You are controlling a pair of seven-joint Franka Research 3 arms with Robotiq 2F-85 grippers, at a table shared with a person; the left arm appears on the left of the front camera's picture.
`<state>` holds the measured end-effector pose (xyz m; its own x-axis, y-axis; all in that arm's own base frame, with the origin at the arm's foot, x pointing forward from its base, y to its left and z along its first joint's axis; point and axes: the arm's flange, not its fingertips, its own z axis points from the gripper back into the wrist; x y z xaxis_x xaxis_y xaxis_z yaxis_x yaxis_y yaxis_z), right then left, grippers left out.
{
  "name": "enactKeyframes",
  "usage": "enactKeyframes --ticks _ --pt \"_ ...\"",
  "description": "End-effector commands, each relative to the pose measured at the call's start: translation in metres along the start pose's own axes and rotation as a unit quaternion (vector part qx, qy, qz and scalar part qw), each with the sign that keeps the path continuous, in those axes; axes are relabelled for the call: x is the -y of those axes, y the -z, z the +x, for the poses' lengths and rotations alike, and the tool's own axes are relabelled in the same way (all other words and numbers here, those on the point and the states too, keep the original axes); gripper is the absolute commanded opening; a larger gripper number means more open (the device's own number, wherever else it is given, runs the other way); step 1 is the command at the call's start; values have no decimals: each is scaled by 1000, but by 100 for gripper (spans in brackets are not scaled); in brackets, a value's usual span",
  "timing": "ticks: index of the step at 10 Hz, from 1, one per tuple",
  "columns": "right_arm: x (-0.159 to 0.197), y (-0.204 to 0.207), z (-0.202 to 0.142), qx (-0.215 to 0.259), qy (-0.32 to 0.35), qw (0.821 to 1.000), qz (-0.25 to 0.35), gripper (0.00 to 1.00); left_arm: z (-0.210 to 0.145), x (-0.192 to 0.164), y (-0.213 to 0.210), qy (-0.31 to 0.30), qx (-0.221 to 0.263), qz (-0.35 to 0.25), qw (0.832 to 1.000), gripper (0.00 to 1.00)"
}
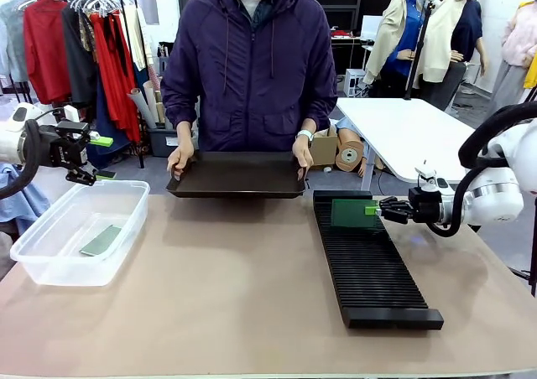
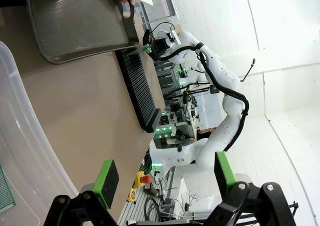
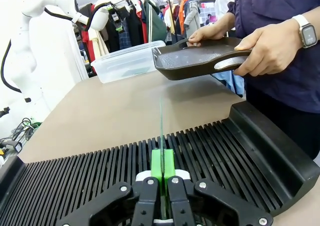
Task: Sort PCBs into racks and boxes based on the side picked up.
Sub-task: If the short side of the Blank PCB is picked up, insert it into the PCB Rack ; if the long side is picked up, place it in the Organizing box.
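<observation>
The right gripper is closed on a PCB and holds it on edge over the far end of the rack; the board stands between its pads, over a slot. The left gripper is wide open and holds nothing, above the box. Another PCB lies flat in the box. A person holds a tray.

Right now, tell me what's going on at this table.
The right gripper is shut on a PCB, holding it on edge over the far end of the rack. The left gripper hangs open above the box, where another PCB lies flat. Across the table, a person's hands hold a black tray tilted at the table's far edge.
</observation>
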<state>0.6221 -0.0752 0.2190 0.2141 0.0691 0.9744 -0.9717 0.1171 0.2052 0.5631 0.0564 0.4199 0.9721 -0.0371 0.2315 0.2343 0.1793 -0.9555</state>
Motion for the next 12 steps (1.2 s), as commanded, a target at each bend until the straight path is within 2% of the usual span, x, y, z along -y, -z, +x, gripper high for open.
enactKeyframes --ticks 1,12 --pt "5 1 -3 -20 7 1000 -4 0 0 2 -1 2 -1 0 1000 100" --pt "9 2 4 -5 -4 1000 -9 0 0 2 -1 2 -1 0 1000 100"
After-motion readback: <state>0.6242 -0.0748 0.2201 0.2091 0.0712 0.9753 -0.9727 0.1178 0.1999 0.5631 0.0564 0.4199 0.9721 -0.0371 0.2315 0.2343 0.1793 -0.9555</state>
